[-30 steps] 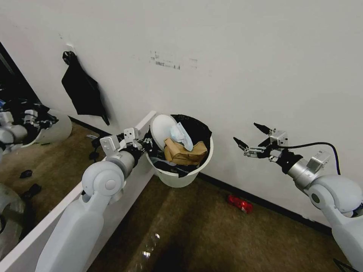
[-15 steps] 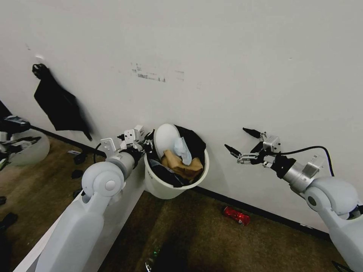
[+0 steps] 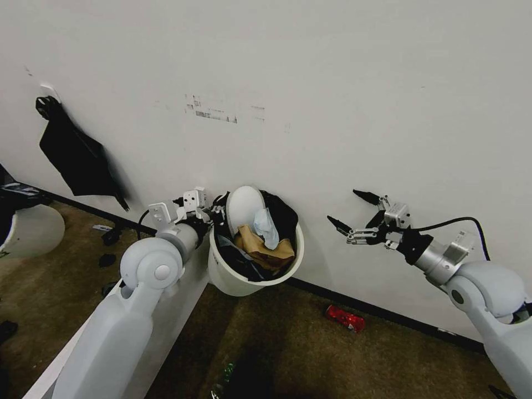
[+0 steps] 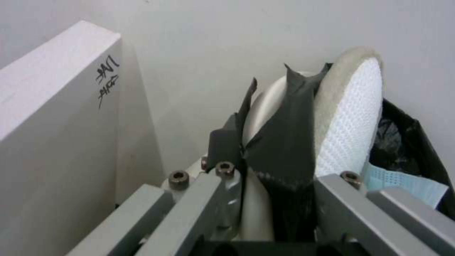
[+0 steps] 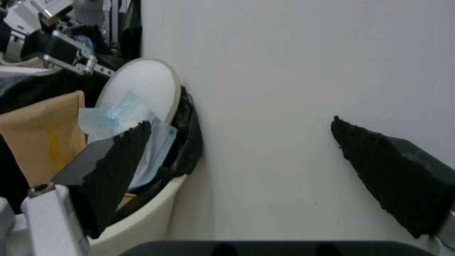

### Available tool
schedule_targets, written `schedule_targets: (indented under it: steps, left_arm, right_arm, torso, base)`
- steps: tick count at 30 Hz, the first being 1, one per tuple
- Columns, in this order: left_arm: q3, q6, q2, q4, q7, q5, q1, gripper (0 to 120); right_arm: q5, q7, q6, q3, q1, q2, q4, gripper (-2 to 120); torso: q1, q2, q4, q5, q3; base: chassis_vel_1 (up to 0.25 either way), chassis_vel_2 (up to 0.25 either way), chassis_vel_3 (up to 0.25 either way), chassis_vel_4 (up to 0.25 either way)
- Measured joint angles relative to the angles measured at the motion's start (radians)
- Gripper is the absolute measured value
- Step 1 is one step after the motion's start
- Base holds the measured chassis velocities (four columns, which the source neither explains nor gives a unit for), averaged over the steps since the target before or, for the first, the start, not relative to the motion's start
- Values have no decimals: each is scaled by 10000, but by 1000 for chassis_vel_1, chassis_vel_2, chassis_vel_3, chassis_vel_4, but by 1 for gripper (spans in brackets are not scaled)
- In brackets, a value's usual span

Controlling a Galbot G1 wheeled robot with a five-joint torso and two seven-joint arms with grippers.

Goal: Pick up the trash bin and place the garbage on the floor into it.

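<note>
Aloft: bin held off the carpet

Now the left gripper [image 3: 213, 213] reaches forward from a bent arm and is clamped on the rim of the trash bin [image 3: 252, 277], which hangs in the air beside the white wall [image 3: 332, 83], tipped so its mouth faces the robot. A slipper [image 3: 244, 205] stands upright inside, with tan paper [image 3: 260, 249]. The right gripper [image 3: 346, 213] hovers near the bin, fingers spread, holding nothing. Below, a red can [image 3: 344, 318] lies on the floor [image 3: 310, 360] by the black skirting strip [image 3: 388, 313].
</note>
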Motion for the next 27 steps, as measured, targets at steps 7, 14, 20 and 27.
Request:
schedule_targets:
  steps: [7,14,20,27]
  left_arm:
    - [15,-1,-16,10,29,-4,10,4]
    - [-44,-17,-21,-5,39,50,63,4]
    - [-34,-36,-22,-52,58,150,118,4]
    - [-25,-43,-16,-93,73,195,193,4]
  right_arm:
    - [-37,9,-53,16,-321,-223,0,100]
    - [-87,16,66,58,-561,-265,166,100]
    - [-92,84,105,82,-649,-274,289,100]
    - [-94,243,139,88,-767,-312,384,100]
  torso:
    - [1,1,1,-7,-2]
    - [1,1,-4,0,0]
    - [2,-1,-2,1,2]
    - [3,-2,-1,2,3]
  base:
    - [0,0,0,0]
    - [0,0,0,0]
    - [0,0,0,0]
    - [0,0,0,0]
